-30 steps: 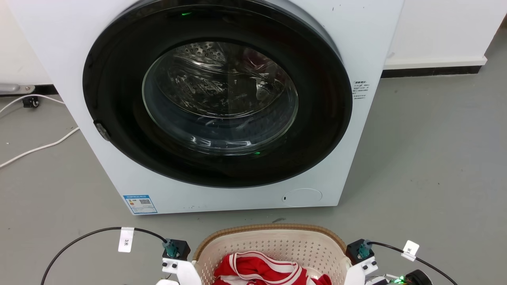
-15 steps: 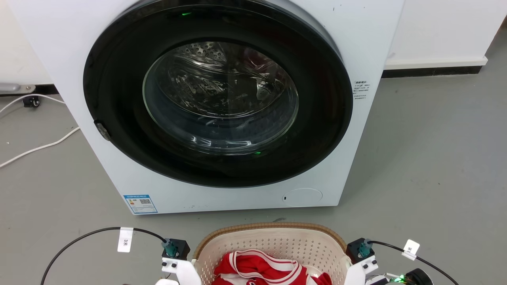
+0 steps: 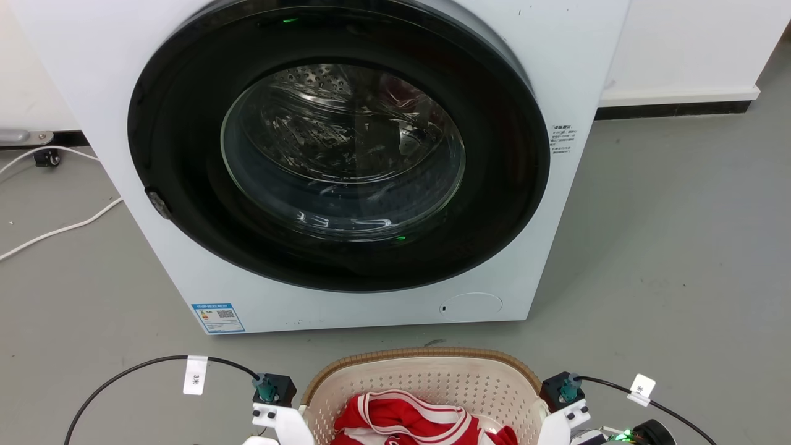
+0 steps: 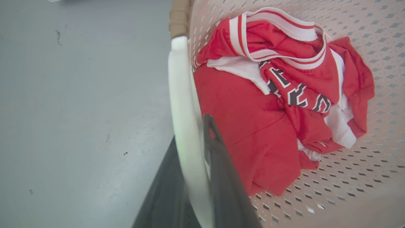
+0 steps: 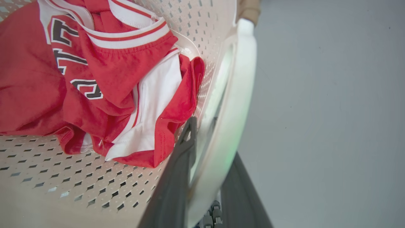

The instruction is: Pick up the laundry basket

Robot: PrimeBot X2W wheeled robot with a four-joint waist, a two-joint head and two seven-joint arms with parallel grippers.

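saw cream-white perforated plastic laundry basket (image 3: 432,380) over grey floor (image 3: 649,247), just in front of white front-loading washing machine (image 3: 556,62). found left tool (image 4: 191,133) clenched on one white side handle (image 4: 182,95), right tool (image 5: 215,139) clenched on the other handle (image 5: 242,79). judged slip risk: smooth handles, thin fingers (image 4: 216,155). could tilt and dump crumpled red jersey (image 4: 246,126) if raised unevenly.

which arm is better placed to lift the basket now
On the laundry basket, the left end effector straddles the left handle and the right end effector the right handle, one finger inside, one outside. Neither is better; lift with both.
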